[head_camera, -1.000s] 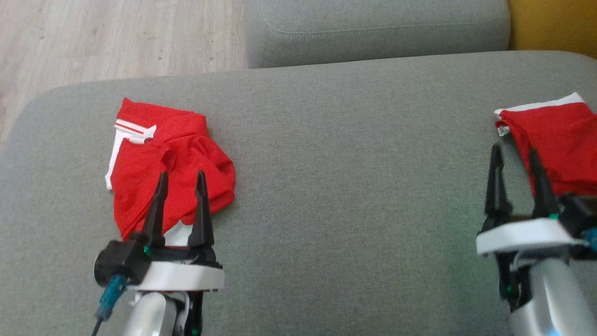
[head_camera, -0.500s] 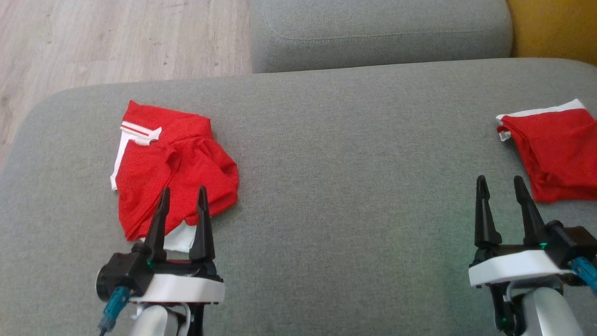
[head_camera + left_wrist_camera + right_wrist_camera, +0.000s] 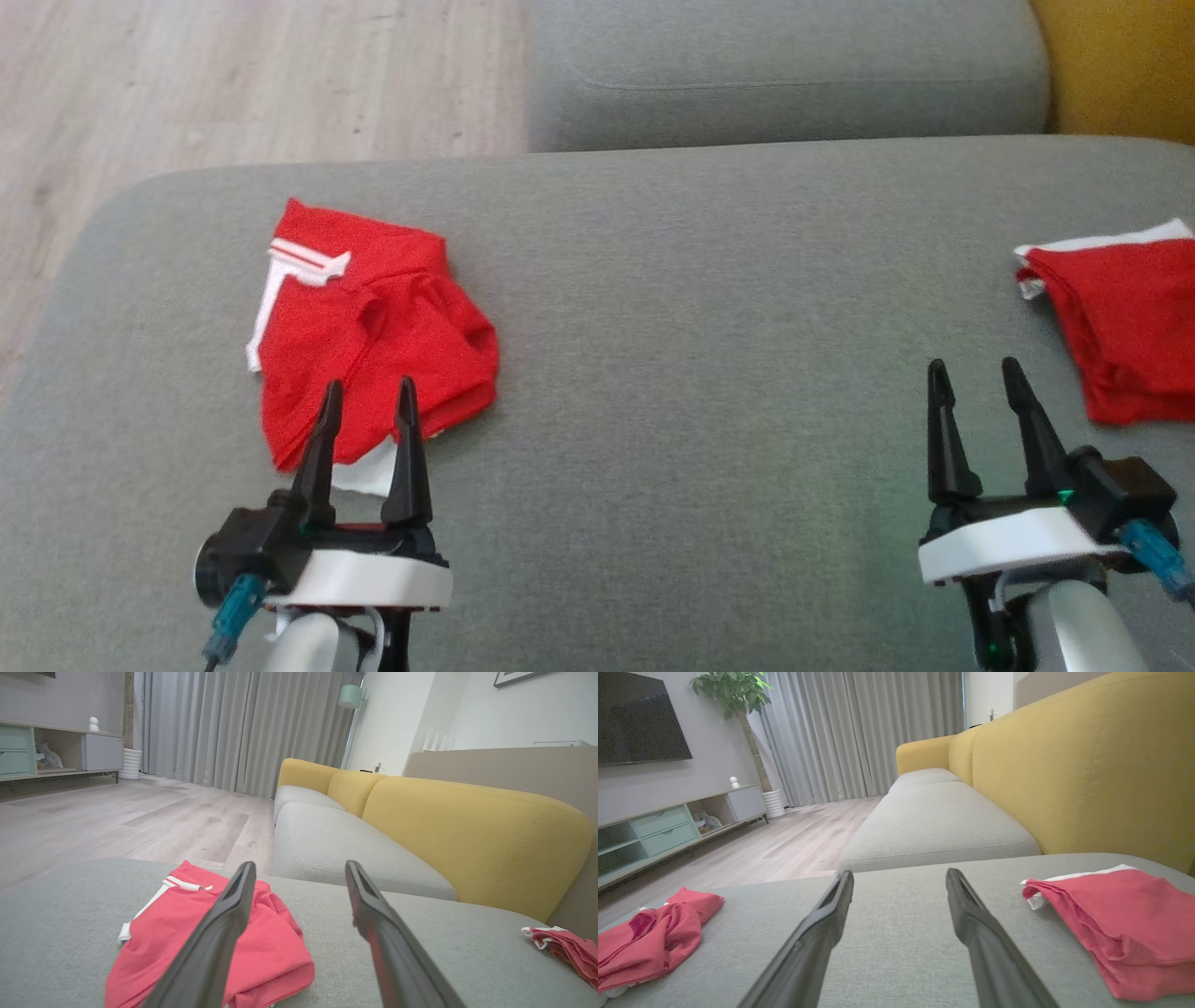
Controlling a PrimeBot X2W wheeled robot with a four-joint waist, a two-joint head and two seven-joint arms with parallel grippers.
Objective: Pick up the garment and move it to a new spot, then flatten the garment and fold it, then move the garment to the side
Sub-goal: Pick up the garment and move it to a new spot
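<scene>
Both jaws stand wide and empty above the cushion (image 3: 709, 373). A folded garment (image 3: 1130, 345) lies flat to the right of the right jaws, clear of them, so that one looks finished: folded and set aside. A crumpled garment (image 3: 373, 345) lies just ahead of the left jaws, whose tips overlap its near edge in the head view, ungripped. If it is next, every step is left: lifting, moving, flattening, folding, setting aside.
</scene>
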